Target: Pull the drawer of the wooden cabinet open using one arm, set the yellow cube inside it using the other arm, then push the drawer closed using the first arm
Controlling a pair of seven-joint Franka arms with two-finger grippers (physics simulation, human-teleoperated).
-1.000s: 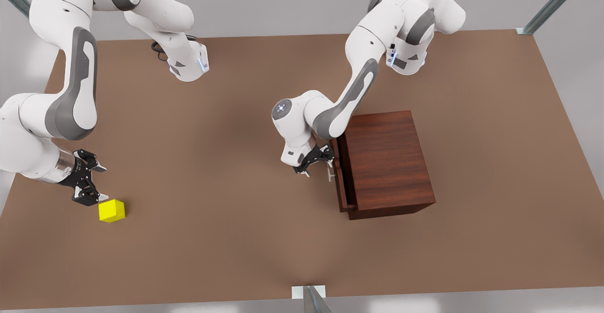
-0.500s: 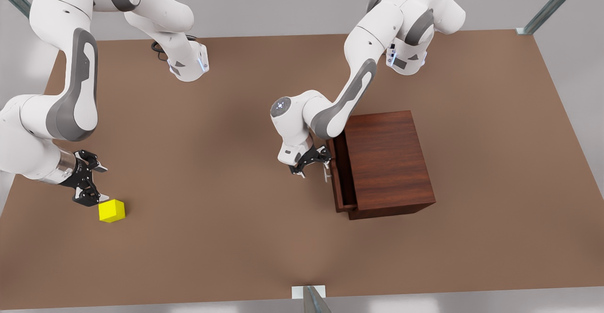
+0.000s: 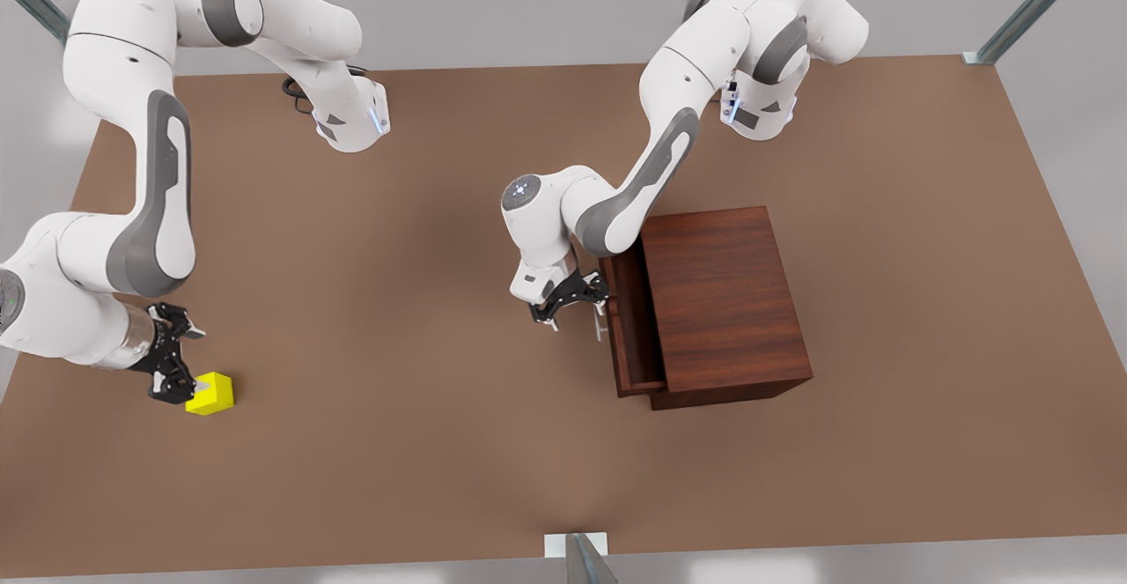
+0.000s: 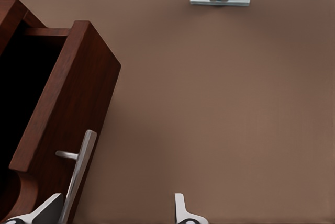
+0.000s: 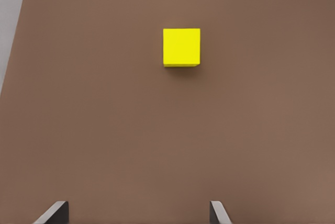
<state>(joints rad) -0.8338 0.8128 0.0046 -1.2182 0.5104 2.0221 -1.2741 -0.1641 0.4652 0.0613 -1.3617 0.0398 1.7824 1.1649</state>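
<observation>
Drawer [image 3: 627, 328]: part-way out of the cabinet's face, opening toward 9 o'clock in the front view; its long axis runs roughly 12 to 6 o'clock, along the cabinet front. Its dark inside shows in the left wrist view.
Handle [image 3: 601, 323]: slim silver bar on the drawer's front panel, lying parallel to that panel; in the left wrist view [image 4: 78, 174] it stands off the panel on a short post.
Wooden cabinet [image 3: 722, 302]: sits on the table [image 3: 423, 302] at about 3 o'clock from the table's middle, flat top up, wood grain running along its length.
Left gripper [image 3: 570, 300]: at the handle, just off the drawer front at its 9 o'clock side. Its fingers [image 4: 180, 209] stand spread in the wrist view, one beside the bar; whether they press on the bar I cannot tell.
Left arm: reaches down from its base at 12 o'clock, elbow bent above the cabinet's corner, wrist turned toward the drawer.
Yellow cube [image 3: 210, 393]: rests flat on the table near 8 o'clock, well apart from the cabinet; [image 5: 181, 47].
Right gripper [image 3: 176, 377]: just beside the cube at its 9 o'clock side, fingers apart, holding nothing.
Right arm: folded low over the table's edge, forearm angled down toward the cube.
</observation>
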